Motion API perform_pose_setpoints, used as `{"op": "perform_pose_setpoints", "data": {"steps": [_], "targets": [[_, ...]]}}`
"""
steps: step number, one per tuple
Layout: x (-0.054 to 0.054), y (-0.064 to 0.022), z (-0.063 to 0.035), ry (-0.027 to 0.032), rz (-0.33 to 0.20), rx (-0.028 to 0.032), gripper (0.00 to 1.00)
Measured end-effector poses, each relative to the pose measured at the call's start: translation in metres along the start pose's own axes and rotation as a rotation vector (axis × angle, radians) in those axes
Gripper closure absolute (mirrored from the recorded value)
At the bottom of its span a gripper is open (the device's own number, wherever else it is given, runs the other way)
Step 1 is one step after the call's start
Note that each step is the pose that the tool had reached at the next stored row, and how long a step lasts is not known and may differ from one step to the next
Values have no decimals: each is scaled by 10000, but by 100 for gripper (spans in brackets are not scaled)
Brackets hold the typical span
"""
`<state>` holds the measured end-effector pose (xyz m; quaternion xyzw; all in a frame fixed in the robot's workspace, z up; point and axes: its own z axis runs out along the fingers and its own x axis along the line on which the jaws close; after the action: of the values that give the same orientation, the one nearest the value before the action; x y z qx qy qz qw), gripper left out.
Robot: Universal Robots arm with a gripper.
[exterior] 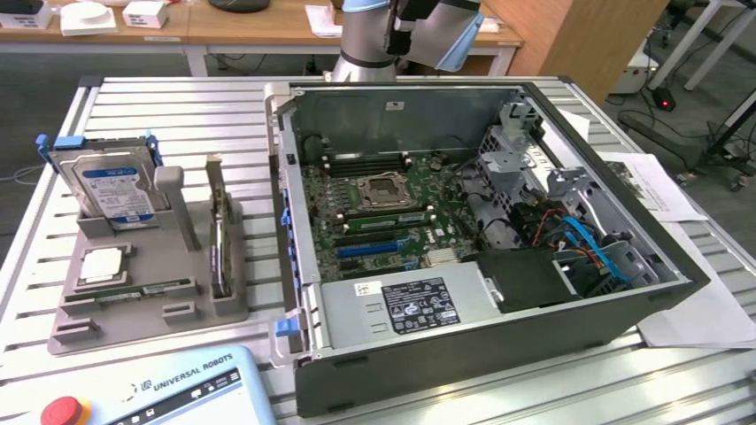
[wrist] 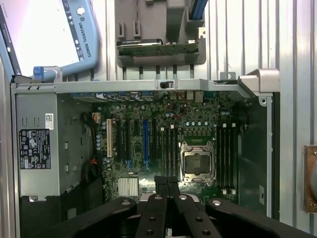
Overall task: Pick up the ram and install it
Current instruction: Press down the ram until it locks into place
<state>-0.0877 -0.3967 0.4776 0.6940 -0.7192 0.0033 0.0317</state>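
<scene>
- Your gripper (wrist: 167, 184) hangs above the open computer case (exterior: 590, 328), its two black fingers pressed together with nothing between them.
- In the wrist view the fingertips sit over the motherboard (wrist: 163, 144), just beside the empty processor socket (wrist: 197, 165).
- The ram (exterior: 144, 290) is not in the case: it stands on its long edge in a slot of the grey holder tray (exterior: 219, 305) on the table, at the exterior view's left, well apart from your gripper.
- A square silver processor chip (exterior: 103, 266) rests just behind the ram on the same tray.
- A hard drive (exterior: 109, 188) with a blue-white label stands upright at the tray's far end, in a frame with blue clips.
- A narrow card (exterior: 218, 235) stands on edge in the tray, between the ram and the case; you also see it in the wrist view (wrist: 158, 48), beyond the case wall.
- The case's left wall (wrist: 148, 86) runs between the tray and the motherboard.
- Inside the case, the memory slots (wrist: 225, 156) lie beside the socket, on both sides of it.
- The power supply (exterior: 408, 305) with its labelled face fills the near corner, and blue and red cables (exterior: 585, 239) lie by the drive cage at the exterior view's right.
- The teach pendant (exterior: 154, 390) with its red button lies at the table's near edge.
</scene>
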Motion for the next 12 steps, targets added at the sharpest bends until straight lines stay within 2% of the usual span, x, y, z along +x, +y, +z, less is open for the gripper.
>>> {"op": "perform_pose_setpoints", "data": {"steps": [12], "targets": [[0, -1, 0, 17, -438, 22, 89]]}}
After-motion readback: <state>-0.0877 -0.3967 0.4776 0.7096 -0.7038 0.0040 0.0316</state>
